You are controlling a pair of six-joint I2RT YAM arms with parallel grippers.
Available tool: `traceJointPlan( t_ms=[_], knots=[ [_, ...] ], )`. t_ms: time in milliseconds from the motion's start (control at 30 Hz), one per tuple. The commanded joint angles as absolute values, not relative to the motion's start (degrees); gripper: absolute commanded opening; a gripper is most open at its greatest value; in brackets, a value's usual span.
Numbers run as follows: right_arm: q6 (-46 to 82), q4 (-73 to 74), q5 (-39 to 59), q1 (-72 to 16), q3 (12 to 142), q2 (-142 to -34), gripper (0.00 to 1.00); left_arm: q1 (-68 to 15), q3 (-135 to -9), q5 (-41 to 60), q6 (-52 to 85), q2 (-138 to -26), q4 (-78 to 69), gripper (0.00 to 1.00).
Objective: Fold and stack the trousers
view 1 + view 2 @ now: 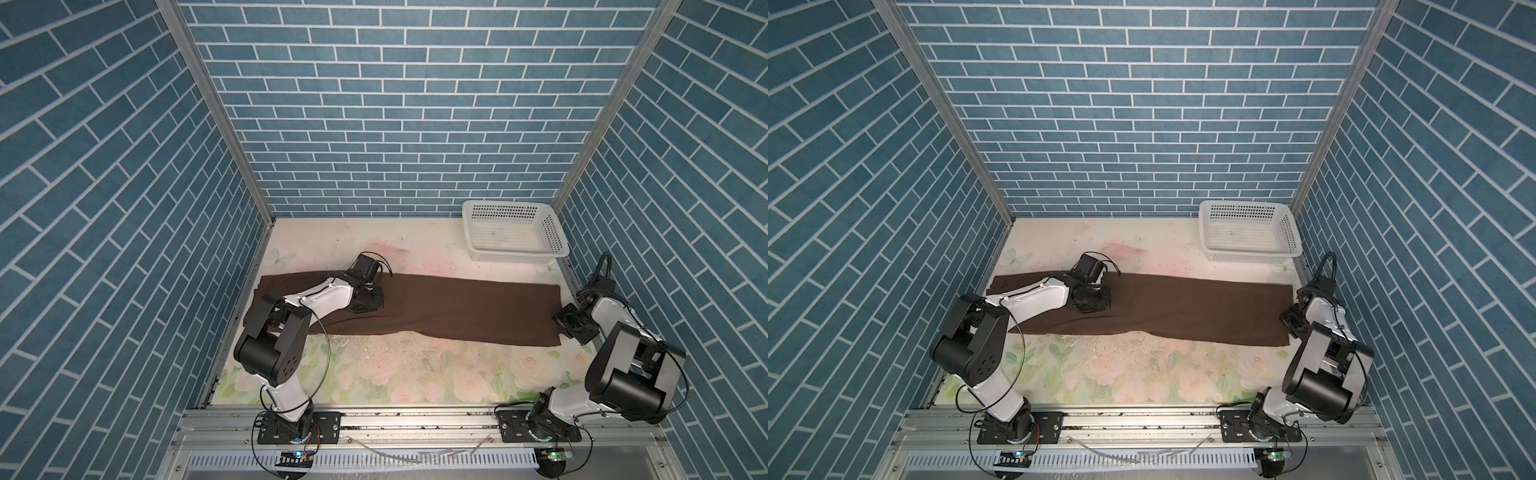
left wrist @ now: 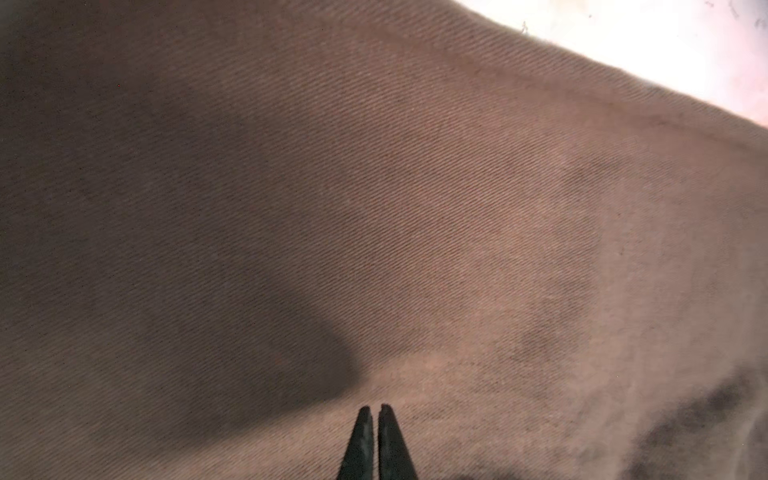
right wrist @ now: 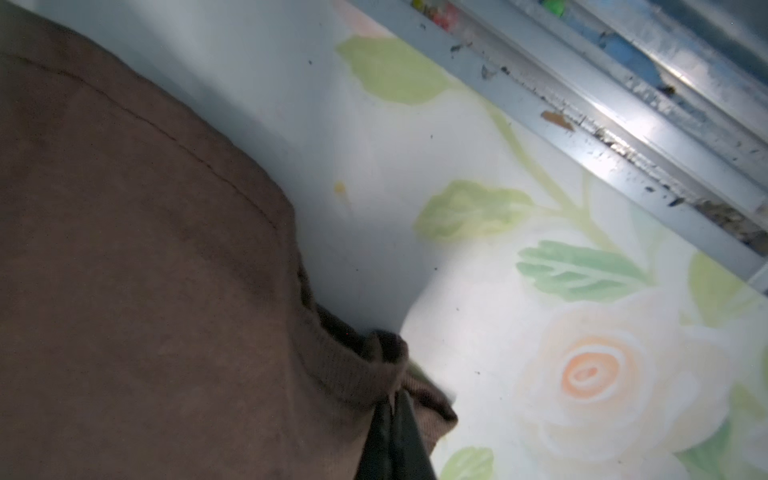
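Note:
The dark brown trousers (image 1: pixel 457 309) (image 1: pixel 1183 309) lie flat in a long strip across the table in both top views. My left gripper (image 2: pixel 375 409) is shut, its tips on or just over the fabric (image 2: pixel 415 208) with nothing between them; in a top view its wrist (image 1: pixel 365 297) hangs over the left part of the strip. My right gripper (image 3: pixel 392 395) is shut on a bunched bit of the trousers' hem (image 3: pixel 365 365). In a top view it sits at the strip's right end (image 1: pixel 559 322).
A white perforated basket (image 1: pixel 519 252) (image 1: pixel 1254 254) stands at the back right corner. Blue brick walls close in three sides. An aluminium rail (image 1: pixel 415 415) runs along the front edge. The floral tabletop (image 1: pixel 415 370) shows in front of the trousers.

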State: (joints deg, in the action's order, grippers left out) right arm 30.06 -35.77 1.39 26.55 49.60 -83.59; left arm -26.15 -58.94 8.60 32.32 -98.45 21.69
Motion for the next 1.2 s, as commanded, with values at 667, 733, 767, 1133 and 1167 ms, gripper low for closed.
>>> traceJointPlan(
  t_ms=[667, 733, 767, 1133, 1167],
  knots=[
    [29.1, -42.5, -3.3, 26.7, 52.6, -82.8, 0.43, -26.0, -62.8, 10.0, 30.4, -99.6, 25.0, 0.23],
    [29.6, -40.3, -3.2, 26.6, 52.6, -84.8, 0.44, -25.9, -63.7, 8.8, 30.0, -99.3, 26.4, 0.23],
    [29.7, -39.3, -3.1, 26.6, 52.7, -85.6, 0.44, -25.9, -64.0, 8.4, 29.9, -99.1, 27.0, 0.23],
    [30.6, -27.0, 1.5, 25.9, 50.6, -95.1, 0.15, -23.7, -63.1, 6.5, 33.5, -96.5, 30.1, 0.23],
    [30.6, -26.7, 1.8, 25.9, 50.8, -95.2, 0.07, -23.7, -63.2, 6.2, 33.7, -96.2, 30.5, 0.23]
  ],
)
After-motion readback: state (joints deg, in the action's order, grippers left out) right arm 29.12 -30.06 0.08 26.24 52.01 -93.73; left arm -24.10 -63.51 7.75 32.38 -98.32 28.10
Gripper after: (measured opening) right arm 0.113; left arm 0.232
